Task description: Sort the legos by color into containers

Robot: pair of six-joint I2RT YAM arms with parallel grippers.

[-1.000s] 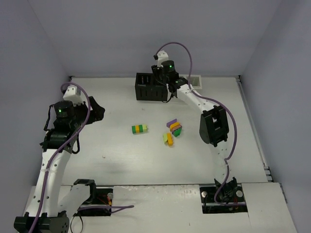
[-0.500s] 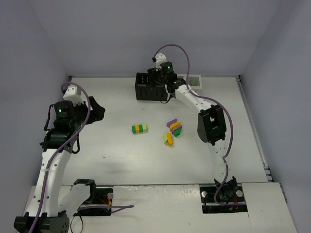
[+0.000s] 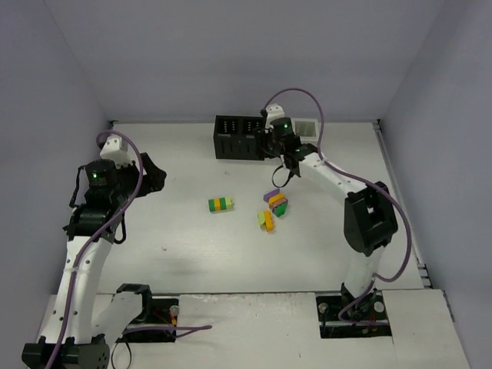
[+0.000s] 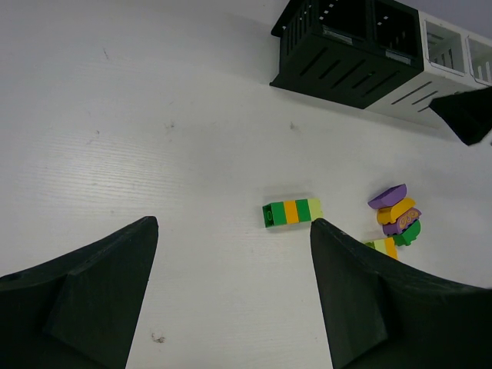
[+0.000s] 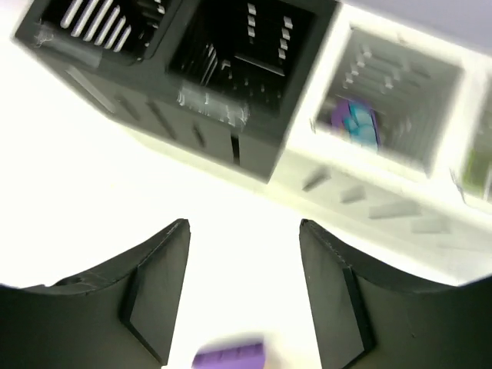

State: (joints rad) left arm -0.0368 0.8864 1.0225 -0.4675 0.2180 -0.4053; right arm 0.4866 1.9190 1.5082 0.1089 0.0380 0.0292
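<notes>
Four joined bins stand at the back: two black [image 3: 237,137] and two white [image 3: 306,126], the white ones partly hidden by my right arm. In the right wrist view the black bins [image 5: 231,54] look empty and one white bin [image 5: 400,84] holds a purple lego [image 5: 354,123]. A joined green, orange and lime bar [image 3: 221,204] lies mid-table, also in the left wrist view [image 4: 292,211]. A cluster of purple, orange and green legos [image 3: 275,201] lies to its right. My right gripper [image 3: 287,166] is open and empty between the bins and the cluster. My left gripper [image 3: 154,178] is open and empty.
A lime and orange piece [image 3: 266,220] lies just in front of the cluster. A purple brick [image 5: 231,355] shows at the bottom edge of the right wrist view. The grey walls close in the table on three sides.
My right arm has pulled back from over the bins, toward the near right, and now hangs just behind the lego cluster. The left arm and the legos on the table have not moved.
</notes>
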